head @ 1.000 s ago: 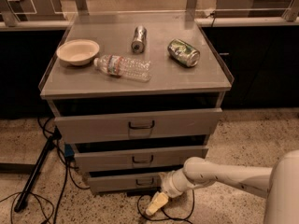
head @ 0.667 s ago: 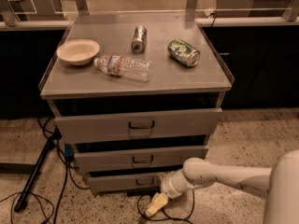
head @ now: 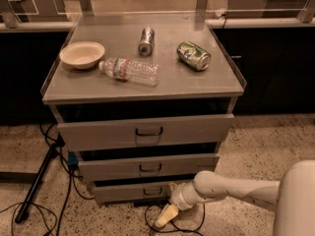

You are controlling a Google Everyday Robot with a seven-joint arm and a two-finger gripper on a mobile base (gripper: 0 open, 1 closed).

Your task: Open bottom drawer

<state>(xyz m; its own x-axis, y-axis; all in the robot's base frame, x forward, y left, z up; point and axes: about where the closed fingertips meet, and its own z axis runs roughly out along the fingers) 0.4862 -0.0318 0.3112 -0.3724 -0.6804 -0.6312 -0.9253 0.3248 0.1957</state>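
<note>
Up and left of my gripper (head: 166, 216), the bottom drawer (head: 118, 192) is sitting lowest in the cabinet (head: 172, 80), its dark loop handle (head: 151, 191) just above me. I am hanging low over the floor (head: 266, 141), off the handle, probably lining up to hook it; I am wide open. My arm (head: 231, 188) is reaching in from the right.

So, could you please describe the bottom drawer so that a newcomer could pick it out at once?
Find the grey metal cabinet, with three drawer fronts stacked under its top. The bottom drawer is the lowest one, next to the floor, beside the robot's claw. Its front is the narrowest and shortest of the three, with a small dark handle.
</note>
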